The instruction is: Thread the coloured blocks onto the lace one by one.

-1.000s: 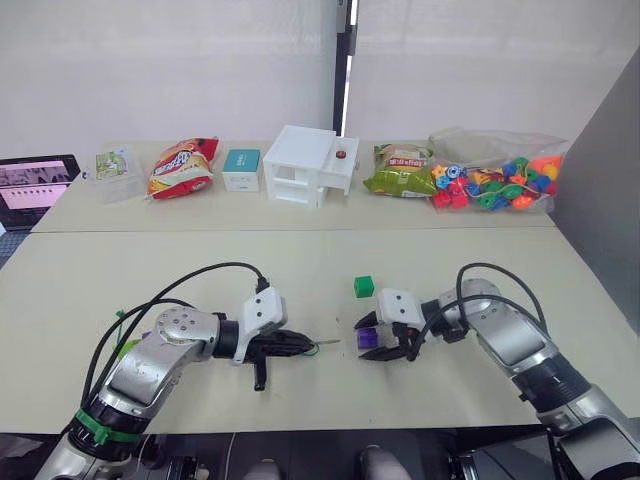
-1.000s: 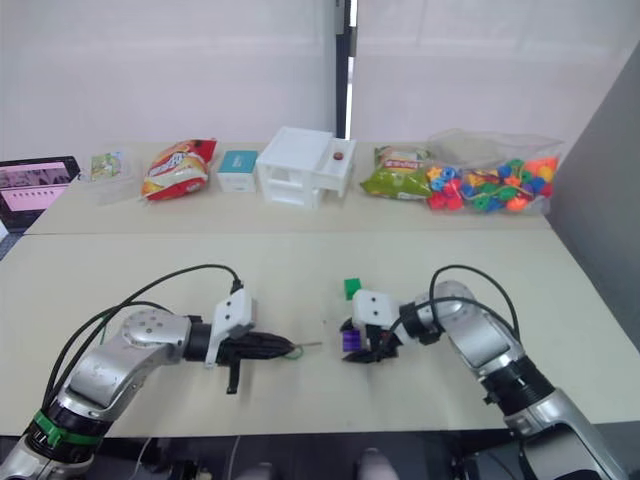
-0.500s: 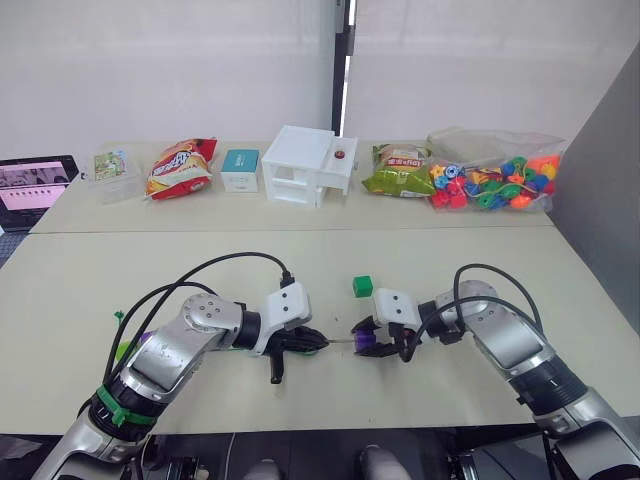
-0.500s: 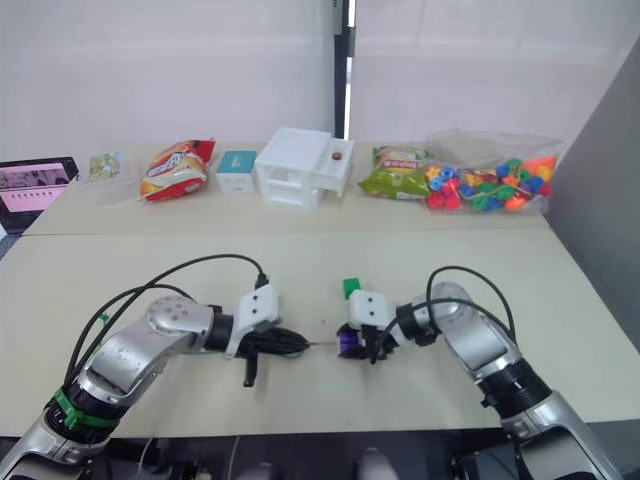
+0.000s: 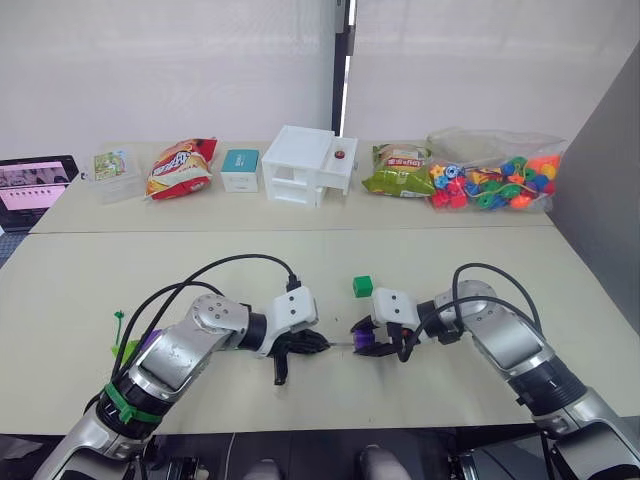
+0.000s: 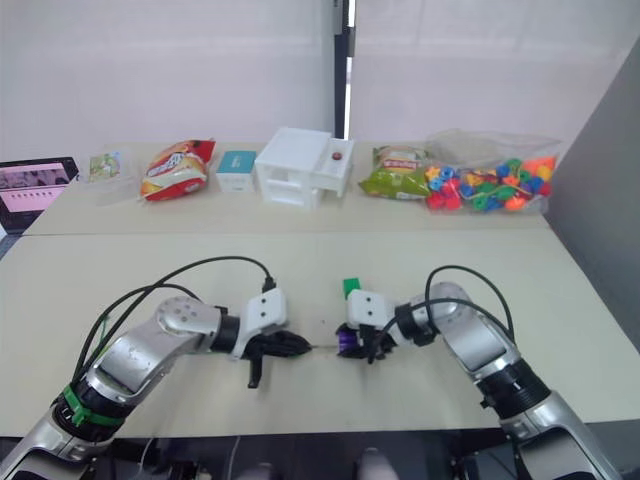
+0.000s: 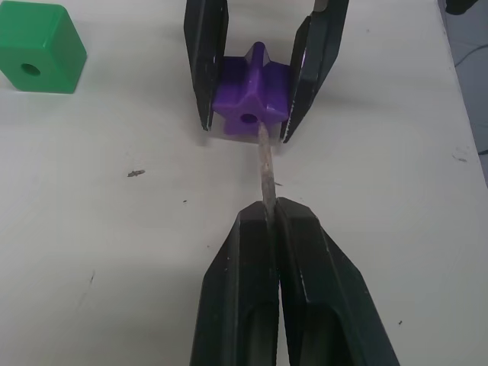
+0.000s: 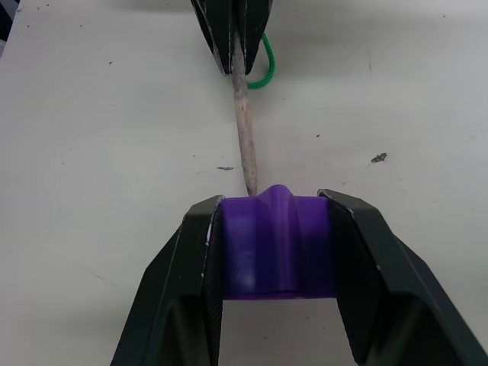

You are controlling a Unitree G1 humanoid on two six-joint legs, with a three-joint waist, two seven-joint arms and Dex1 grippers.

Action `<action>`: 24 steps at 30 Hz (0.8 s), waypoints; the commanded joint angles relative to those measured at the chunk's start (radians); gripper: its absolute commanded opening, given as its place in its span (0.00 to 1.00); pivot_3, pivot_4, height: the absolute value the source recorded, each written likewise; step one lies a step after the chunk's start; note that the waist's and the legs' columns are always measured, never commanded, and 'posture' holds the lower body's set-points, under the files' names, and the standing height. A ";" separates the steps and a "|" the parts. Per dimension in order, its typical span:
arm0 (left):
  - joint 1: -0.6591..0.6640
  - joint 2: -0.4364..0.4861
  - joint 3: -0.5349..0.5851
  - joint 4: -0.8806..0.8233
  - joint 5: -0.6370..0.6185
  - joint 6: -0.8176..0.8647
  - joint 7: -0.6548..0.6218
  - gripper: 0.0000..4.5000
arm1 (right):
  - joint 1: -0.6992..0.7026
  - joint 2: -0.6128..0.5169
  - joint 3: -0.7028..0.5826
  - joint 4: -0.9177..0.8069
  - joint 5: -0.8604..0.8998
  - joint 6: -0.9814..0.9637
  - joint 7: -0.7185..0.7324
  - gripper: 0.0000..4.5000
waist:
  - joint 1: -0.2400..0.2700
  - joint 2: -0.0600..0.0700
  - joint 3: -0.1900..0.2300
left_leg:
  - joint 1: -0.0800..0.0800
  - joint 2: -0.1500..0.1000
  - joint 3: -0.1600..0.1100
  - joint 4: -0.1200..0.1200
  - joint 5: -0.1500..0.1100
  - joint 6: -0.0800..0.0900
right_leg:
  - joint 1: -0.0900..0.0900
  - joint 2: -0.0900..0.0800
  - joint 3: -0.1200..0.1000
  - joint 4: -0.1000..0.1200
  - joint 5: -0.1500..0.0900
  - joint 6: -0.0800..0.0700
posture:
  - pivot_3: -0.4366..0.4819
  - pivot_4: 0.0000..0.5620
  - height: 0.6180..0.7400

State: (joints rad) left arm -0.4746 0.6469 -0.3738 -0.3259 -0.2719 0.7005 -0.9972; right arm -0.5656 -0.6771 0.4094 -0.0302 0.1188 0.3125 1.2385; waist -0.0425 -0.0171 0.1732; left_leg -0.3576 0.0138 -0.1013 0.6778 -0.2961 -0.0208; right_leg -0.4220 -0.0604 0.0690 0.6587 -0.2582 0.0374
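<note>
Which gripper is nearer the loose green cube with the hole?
Right. The right gripper, clamping the purple block, sits just before the green cube; the left gripper is farther away.

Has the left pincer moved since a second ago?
Yes. The left pincer has closed in toward the purple block, judged against the green block, which stayed put.

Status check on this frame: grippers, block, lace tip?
Left gripper shut on lace tip. Right gripper shut on purple block. Tip at the block's hole, just off centre. Nothing in the way.
</note>
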 commanded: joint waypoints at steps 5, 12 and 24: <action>0.005 -0.018 0.000 -0.004 0.015 -0.025 0.023 0.00 | 0.005 -0.002 -0.019 -0.049 0.000 0.017 -0.005 0.31 | 0.000 0.000 0.000 | 0.000 0.000 0.000 0.000 0.000 0.000 | 0.000 0.000 0.000 0.000 0.000 0.000 | 0.48 0.27 1.00; 0.015 -0.054 -0.019 -0.019 0.013 -0.028 0.041 0.00 | 0.008 0.000 -0.016 -0.061 -0.002 0.033 -0.010 0.31 | 0.000 0.000 0.000 | 0.000 0.000 0.000 0.000 0.000 0.000 | 0.000 0.000 0.000 0.000 0.000 0.000 | 0.48 0.27 1.00; -0.051 -0.176 -0.079 0.038 0.041 -0.024 0.062 0.00 | 0.016 0.007 -0.014 -0.085 -0.016 0.060 -0.014 0.31 | 0.001 0.000 0.000 | 0.000 0.000 0.000 0.001 0.000 0.000 | 0.000 0.000 0.000 0.001 0.000 0.000 | 0.48 0.27 1.00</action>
State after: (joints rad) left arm -0.4892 0.5137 -0.4260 -0.2592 -0.2208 0.7022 -0.9312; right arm -0.5454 -0.6896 0.3953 -0.0706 0.0938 0.3762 1.2329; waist -0.0411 -0.0172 0.1731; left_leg -0.3576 0.0133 -0.1014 0.6790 -0.2961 -0.0208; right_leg -0.4218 -0.0607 0.0690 0.6602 -0.2582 0.0375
